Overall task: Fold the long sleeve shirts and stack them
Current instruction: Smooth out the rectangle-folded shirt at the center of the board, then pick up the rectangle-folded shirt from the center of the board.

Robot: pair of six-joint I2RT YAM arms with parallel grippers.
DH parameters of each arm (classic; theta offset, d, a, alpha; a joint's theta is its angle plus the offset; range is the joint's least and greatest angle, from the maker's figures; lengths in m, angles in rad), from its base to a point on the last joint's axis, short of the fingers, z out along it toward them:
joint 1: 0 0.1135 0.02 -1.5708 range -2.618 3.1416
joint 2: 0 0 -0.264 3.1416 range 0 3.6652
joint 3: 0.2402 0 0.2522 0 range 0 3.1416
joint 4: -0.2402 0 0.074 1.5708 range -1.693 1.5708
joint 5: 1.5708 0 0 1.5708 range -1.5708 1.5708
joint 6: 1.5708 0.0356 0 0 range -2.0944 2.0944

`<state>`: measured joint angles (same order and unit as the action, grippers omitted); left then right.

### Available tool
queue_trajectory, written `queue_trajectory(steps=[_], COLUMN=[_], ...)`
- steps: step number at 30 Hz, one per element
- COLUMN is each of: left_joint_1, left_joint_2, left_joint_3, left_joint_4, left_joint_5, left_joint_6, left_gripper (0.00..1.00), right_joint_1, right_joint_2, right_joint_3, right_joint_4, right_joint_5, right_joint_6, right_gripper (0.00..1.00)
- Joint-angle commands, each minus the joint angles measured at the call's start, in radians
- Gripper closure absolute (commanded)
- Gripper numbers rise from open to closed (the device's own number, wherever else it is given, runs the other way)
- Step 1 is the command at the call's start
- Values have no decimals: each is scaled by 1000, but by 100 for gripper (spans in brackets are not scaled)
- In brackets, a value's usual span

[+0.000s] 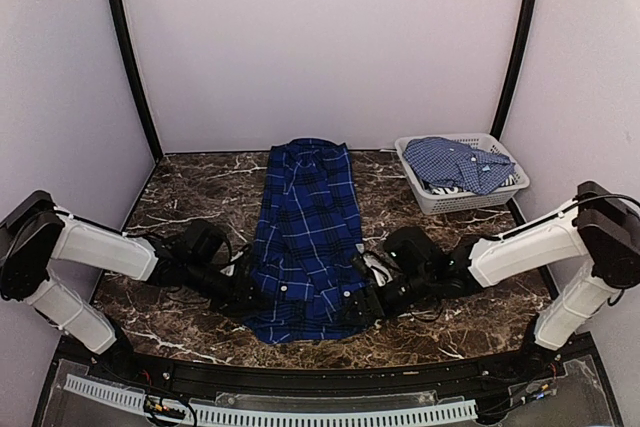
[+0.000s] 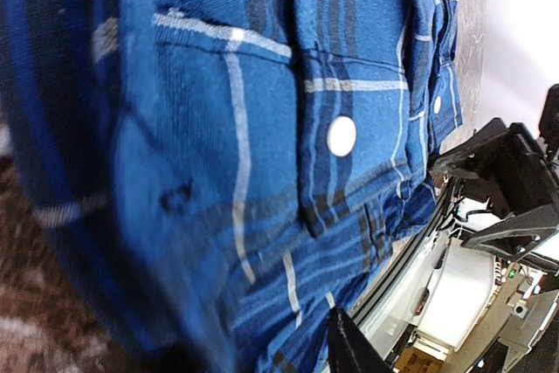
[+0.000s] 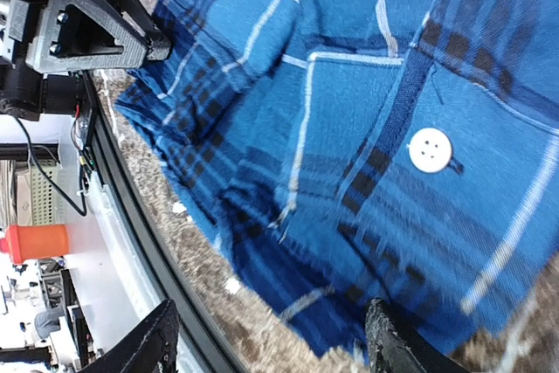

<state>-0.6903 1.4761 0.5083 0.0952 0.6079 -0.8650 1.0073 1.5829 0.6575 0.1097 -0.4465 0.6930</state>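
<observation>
At table centre: dark blue plaid shirt (image 1: 305,237) spread on the marble table (image 1: 190,187), folded into a long narrow strip, collar end toward the back wall, hem end toward the arm bases.

Left gripper (image 1: 250,294): set low against the left edge of the plaid strip, near the hem end, in contact with cloth. Partly open; grip cannot be told; jaws hidden under the wrist from overhead and mostly out of frame in the wrist view.

Right gripper (image 1: 365,302): set low at the right edge of the same strip, opposite the left gripper. Fingers (image 3: 153,342) spread wide, nothing clamped between them. Hem corner and bare marble visible in the gap, one finger over the hem.

Left wrist view only: cloth filling nearly the whole picture; white button (image 2: 341,135) on the placket; a single dark fingertip (image 2: 349,351) at the bottom edge, second finger not seen.

Right wrist view only: both own fingers shown apart; front edge of the table running beside the hem; triangular finger of the left gripper at the far edge of the cloth.

Overhead view only: pale lattice basket (image 1: 480,199) at the right rear of the table, well apart from both grippers; lighter blue checked shirt (image 1: 455,162) bunched inside it, unfolded.
</observation>
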Motion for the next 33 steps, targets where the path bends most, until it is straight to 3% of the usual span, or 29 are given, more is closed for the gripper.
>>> queue_trajectory(steps=[1,8,14,20,25,33], left_joint_1=[-5,7,81,170,189,192], left_joint_2=[-122,-243,-238,-186,-158,-81], left_joint_3=[75,146,130,74,23,2], left_joint_4=[-193,-348,-348,-229,-86,-28], left_joint_5=[-56,-208,-284,-218,-168,-104], left_joint_6=[75,129,152,161,93,81], left_gripper=[62,58,59,59,60,59], right_joint_1=[0,-64,-134,-184,-193,-206], right_joint_2=[-102,-162,-174,-126,-83,-59], right_joint_3=[29,-4,-78,-135,-147,-168], right_joint_4=[-101,-101,-6,108,180,204], right_joint_5=[61,85,42,-4,-15,15], right_joint_6=[-11,26,69,110,147,164], right_gripper=[30,34,40,45,49,51])
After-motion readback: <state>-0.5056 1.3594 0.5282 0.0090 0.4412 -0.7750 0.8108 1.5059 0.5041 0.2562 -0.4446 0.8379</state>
